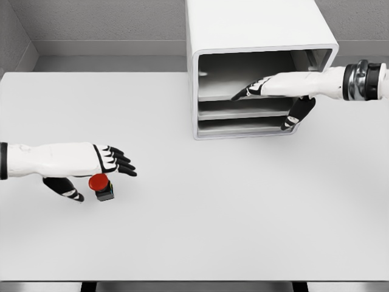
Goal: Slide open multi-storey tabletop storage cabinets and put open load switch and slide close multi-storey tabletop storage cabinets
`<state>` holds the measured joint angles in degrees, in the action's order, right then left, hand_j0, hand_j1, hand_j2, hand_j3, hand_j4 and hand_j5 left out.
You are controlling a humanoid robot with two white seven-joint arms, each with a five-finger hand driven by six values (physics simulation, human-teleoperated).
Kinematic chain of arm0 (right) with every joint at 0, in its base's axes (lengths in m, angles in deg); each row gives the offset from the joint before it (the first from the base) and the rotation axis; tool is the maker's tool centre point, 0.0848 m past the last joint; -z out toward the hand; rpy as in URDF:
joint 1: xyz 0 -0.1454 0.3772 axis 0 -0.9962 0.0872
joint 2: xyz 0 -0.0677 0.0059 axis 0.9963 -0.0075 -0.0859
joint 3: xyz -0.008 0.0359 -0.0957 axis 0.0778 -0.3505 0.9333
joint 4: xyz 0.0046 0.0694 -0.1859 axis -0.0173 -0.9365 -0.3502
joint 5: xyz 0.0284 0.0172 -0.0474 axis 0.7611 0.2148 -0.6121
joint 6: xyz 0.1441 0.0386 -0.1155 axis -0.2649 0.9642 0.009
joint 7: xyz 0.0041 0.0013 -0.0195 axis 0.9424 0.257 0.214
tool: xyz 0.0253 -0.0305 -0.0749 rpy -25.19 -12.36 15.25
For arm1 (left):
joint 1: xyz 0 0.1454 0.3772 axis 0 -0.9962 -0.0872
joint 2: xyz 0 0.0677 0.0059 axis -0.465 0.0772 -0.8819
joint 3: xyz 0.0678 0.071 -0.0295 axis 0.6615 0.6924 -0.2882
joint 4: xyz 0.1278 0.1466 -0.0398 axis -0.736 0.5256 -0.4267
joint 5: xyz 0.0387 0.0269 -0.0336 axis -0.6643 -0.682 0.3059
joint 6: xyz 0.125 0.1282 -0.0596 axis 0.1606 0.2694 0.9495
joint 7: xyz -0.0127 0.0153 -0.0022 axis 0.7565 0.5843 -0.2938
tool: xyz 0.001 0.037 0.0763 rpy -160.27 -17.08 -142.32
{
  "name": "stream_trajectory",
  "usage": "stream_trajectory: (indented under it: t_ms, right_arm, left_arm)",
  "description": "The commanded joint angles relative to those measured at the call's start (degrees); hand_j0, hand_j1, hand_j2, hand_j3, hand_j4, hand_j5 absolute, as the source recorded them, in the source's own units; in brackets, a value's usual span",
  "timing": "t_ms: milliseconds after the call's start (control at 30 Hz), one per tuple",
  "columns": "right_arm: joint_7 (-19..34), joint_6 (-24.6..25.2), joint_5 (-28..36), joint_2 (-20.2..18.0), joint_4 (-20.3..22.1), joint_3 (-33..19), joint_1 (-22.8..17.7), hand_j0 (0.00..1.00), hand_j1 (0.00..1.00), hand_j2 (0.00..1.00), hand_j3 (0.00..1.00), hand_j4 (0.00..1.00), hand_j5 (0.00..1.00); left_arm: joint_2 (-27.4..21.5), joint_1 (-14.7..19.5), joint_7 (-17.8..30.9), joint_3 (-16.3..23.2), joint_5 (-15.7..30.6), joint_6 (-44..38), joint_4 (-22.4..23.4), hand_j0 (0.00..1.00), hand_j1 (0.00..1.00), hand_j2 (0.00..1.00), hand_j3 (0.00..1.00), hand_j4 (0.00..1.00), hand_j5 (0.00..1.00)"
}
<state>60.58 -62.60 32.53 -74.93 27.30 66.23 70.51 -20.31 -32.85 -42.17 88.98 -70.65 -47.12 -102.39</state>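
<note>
Left hand [91, 161] is hovering, fingers loosely apart, over the load switch [101, 185] at lower left, holding nothing.

Farther back, at upper right, the right hand [276, 91] is reaching into the storage cabinet [255, 67], fingers extended flat over a shelf, likely positioning to slide a drawer open for the switch on the table [213, 213].
</note>
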Motion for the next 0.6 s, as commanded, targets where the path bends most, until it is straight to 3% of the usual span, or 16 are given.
stream_trajectory:
  t_ms: [0,133,400,567]
  right_arm:
    - [0.15,-0.33,-0.82,0.04,0.58,0.57,0.09,1.0,1.0,1.0,1.0,1.0,1.0]
    - [0.15,-0.33,-0.82,-0.05,1.81,1.81,1.05,1.0,1.0,1.0,1.0,1.0,1.0]
    - [0.15,-0.85,-0.82,-0.76,6.74,2.07,2.11,1.0,1.0,1.0,1.0,1.0,1.0]
    - [0.15,-1.12,-0.82,-1.37,7.53,2.95,2.02,1.0,1.0,1.0,1.0,1.0,1.0]
  left_arm:
    - [0.88,0.0,0.29,0.4,-1.39,-0.14,0.04,1.0,1.0,1.0,1.0,1.0,1.0]
    - [0.88,-0.09,0.29,0.48,-3.67,-0.14,0.13,1.0,1.0,1.0,1.0,1.0,1.0]
    - [0.97,-0.09,0.29,0.4,-4.02,-0.14,0.3,1.0,1.0,1.0,1.0,1.0,1.0]
    - [2.2,-0.09,0.29,0.4,-7.45,-0.14,0.39,1.0,1.0,1.0,1.0,1.0,1.0]
